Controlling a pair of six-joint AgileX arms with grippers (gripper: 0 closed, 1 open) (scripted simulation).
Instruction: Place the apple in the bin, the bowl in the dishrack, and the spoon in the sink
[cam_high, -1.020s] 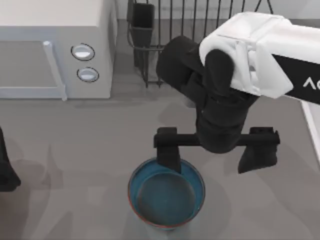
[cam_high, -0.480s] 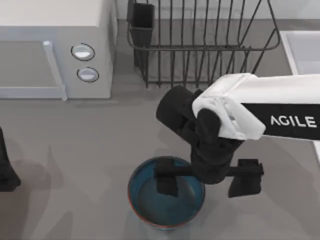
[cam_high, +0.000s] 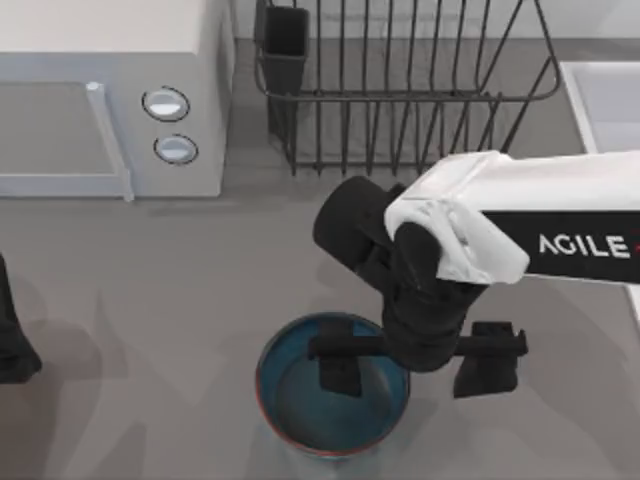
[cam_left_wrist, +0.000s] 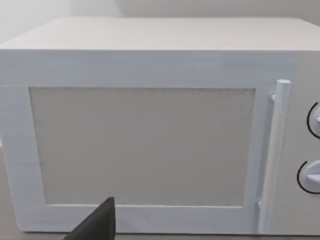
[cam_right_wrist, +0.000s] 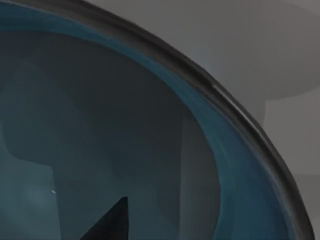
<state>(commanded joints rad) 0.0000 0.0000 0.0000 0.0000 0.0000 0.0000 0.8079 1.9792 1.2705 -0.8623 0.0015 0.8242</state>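
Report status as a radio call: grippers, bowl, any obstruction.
Right gripper open, straddling the bowl rim, one finger inside, one outside. Left gripper parked at table's left edge. Bowl upright on table, short of dishrack. Nothing between them.

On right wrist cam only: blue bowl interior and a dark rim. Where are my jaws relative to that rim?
Observer: From the top view, the right gripper straddles the bowl's right rim, jaws open, one inside and one outside.
Operator: Dishrack?
Observer: The dishrack stands above the bowl in the top view, with bare table between them.
Operator: Left arm?
Observer: The left gripper is parked at the table's left edge, facing the microwave.
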